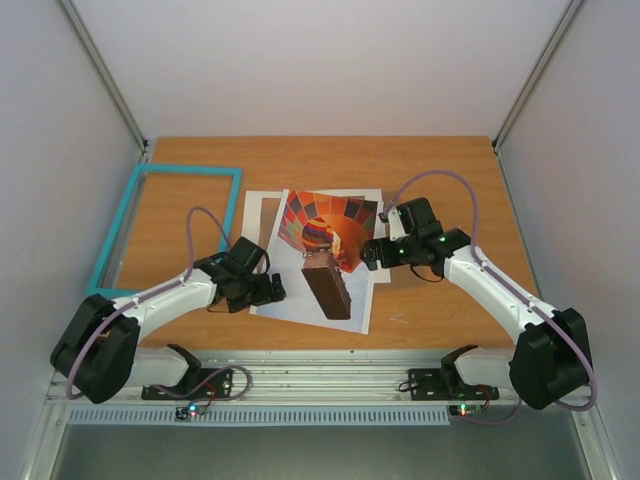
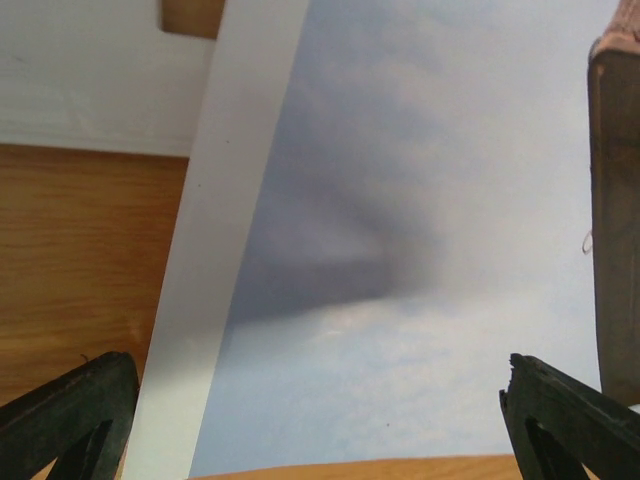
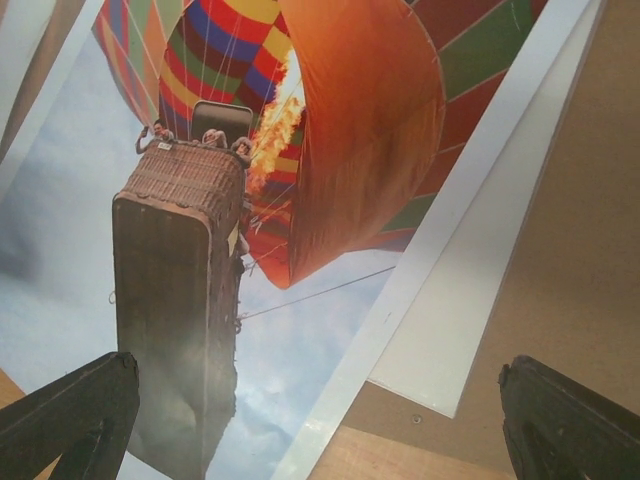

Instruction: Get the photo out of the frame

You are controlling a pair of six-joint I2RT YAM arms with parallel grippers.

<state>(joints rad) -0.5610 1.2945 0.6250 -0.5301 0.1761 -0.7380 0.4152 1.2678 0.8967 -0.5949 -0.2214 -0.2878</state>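
At the far left of the counter (image 1: 450, 165) lies the frame (image 1: 188, 170), flat, with bare wood showing through its opening, so I judge it holds nothing. Its long axis runs from far to near, close to the left wall, which leaves little room on that side.

My left end effector (image 1: 266, 290) comes next, its fingers spread wide and holding nothing, poised over the near-left margin of the photo (image 1: 322, 255). My wrist view there shows mostly pale sky and the white border.

The photo rests mid-counter, well apart from the frame, on a white sheet (image 3: 480, 300) that peeks out along its edges. Its long axis runs far to near, the near end swung slightly left.

My right end effector (image 1: 372, 252) hangs at the photo's far-right edge, likewise spread and holding nothing. It looks down on the basket and balloon, with a brown board (image 3: 585, 220) showing beyond the sheet. Both arms are about equally near. Bare wood to the right gives room for sliding.
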